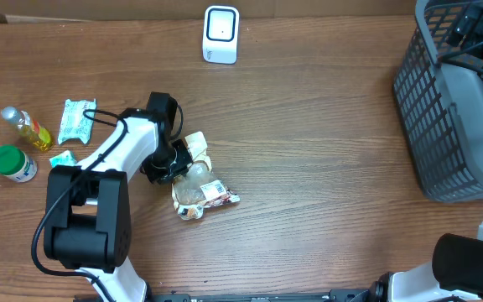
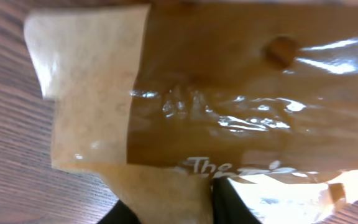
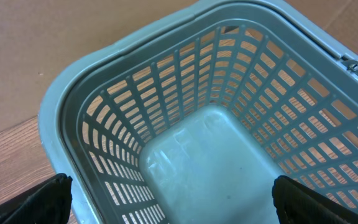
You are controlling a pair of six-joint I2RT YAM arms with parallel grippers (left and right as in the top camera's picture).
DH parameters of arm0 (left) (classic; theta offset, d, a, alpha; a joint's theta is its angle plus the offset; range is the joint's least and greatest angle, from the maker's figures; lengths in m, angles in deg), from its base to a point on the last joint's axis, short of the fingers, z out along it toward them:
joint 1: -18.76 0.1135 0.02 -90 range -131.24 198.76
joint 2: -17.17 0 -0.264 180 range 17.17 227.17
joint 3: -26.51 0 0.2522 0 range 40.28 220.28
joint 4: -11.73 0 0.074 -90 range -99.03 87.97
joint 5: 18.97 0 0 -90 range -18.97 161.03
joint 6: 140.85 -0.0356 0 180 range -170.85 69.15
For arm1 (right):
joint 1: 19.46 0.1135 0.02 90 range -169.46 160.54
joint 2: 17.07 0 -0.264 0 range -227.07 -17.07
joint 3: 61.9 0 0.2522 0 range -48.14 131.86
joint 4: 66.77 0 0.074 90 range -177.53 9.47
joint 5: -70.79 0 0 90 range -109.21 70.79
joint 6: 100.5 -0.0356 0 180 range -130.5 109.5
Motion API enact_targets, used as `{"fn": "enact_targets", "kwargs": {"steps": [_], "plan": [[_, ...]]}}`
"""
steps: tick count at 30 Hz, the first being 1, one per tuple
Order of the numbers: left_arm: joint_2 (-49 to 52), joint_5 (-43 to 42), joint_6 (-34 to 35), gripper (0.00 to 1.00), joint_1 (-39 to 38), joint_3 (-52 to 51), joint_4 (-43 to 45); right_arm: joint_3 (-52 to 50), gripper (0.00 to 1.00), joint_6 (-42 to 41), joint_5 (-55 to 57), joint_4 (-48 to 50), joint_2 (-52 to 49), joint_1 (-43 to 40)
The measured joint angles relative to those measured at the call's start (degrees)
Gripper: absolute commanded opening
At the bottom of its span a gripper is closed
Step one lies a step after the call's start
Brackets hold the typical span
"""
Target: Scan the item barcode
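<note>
The crinkly tan-and-clear plastic snack bag [image 1: 193, 189] is lying on the brown wooden surface [image 1: 325, 168], a little toward 8 o'clock from its middle. The small white box-shaped scanner [image 1: 220, 34] is standing well apart at 12 o'clock. The left tool [image 1: 171, 164] is pressing in at the bag's 10 o'clock end. In the wrist view its jaws are standing narrow with a flap of tan film between them, so it is looking like a pinch on the bag itself. The bag is likely going to handle as light, limp and slippery: the glossy film is wrinkling and catching glare, so a hold on loose film may be letting the contents sag, and hard squeezing may be crushing them. Gripping the flat sealed end is seeming safest, leaving the white printed label [image 1: 216, 193] at the 4 o'clock end uncovered; whether the barcode is sitting there is too small to tell. The right tool [image 3: 173, 199] is hanging wide and empty over the grey plastic lattice basket [image 3: 185, 74] at 3 o'clock.
</note>
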Motion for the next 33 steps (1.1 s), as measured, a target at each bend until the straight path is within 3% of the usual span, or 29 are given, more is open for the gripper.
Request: {"fn": "enact_targets", "kwargs": {"steps": [4,10,19,33], "plan": [[1.49,0.17,-1.55,0.05,0.00,4.35,-4.20,0.00,1.00,0.00,-0.02,0.04,0.00,0.00],[1.70,0.68,-4.48,0.04,0.00,13.22,-9.49,0.00,1.00,-0.02,-0.02,0.00,0.00,0.00],[0.24,1.11,-7.85,0.04,0.00,18.62,-9.11,0.00,1.00,0.00,0.00,0.00,0.00,0.00],[-17.55,11.19,-9.66,0.05,0.00,19.06,-6.73,0.00,1.00,-0.02,-0.02,0.04,0.00,0.00]]}}
